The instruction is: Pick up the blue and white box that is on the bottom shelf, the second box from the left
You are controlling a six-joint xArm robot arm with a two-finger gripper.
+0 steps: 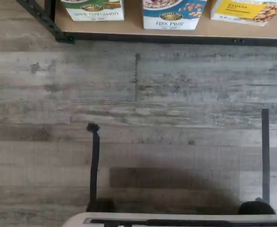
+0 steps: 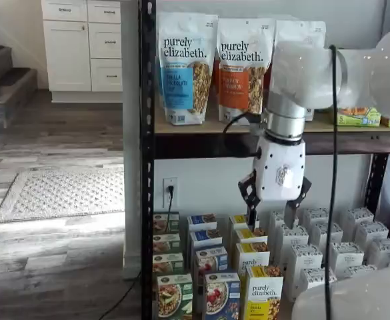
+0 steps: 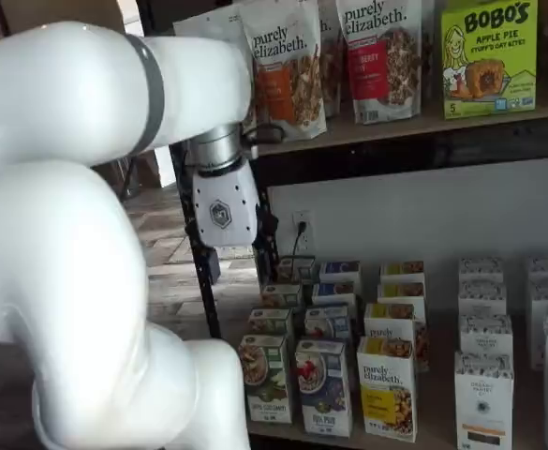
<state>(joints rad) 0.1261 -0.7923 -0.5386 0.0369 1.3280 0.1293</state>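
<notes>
Gripper [image 2: 275,200] hangs with its black fingers spread wide, a plain gap between them and nothing held, in front of the rack and above the bottom shelf [image 2: 295,303]. Below it, the bottom shelf carries rows of cartons. At that shelf's front edge the blue and white box [image 2: 221,296] stands upright, between a green-and-white carton [image 2: 174,296] and a yellow-and-white carton [image 2: 264,292], well apart from the fingers.

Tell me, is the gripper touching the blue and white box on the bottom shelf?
Apart. In a shelf view the gripper hangs with open jaws well above the blue and white box, which stands untouched at the front of the bottom shelf.
</notes>
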